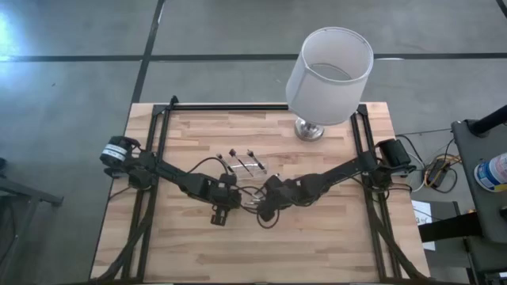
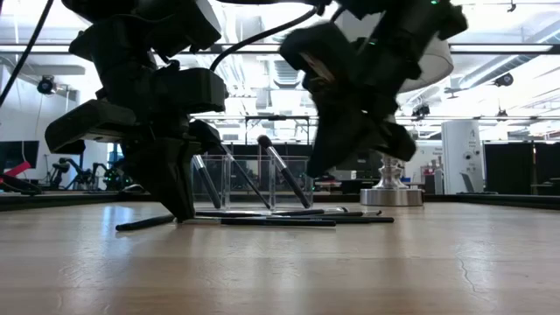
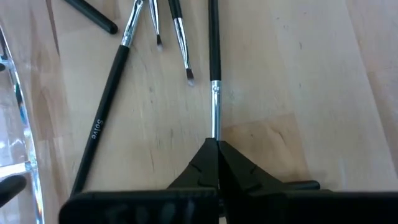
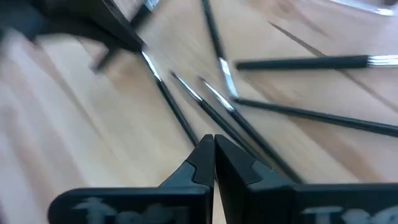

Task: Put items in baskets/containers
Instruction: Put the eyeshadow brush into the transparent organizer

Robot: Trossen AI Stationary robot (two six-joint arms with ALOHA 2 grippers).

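I see L gripper [image 3: 217,144] pinching a brush [image 3: 214,68] at table [image 1: 333,237] centre; R gripper [image 4: 213,140] pressed together, empty, just beside. Tray [image 1: 252,166] above them.

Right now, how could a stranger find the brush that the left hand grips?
Start at the white lamp, then look toward the table's middle, where both arms meet. The left hand is shut on one brush; unlike the others, its silver collar enters the fingertips.

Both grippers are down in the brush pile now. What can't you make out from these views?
- High view: brushes under the left gripper and right gripper, hidden by the arms.
- High view: clear tray, outline too faint.
- Right wrist view: whether the shut fingers pinch a brush; blurred.
- Left wrist view: brush end, hidden behind the fingers.
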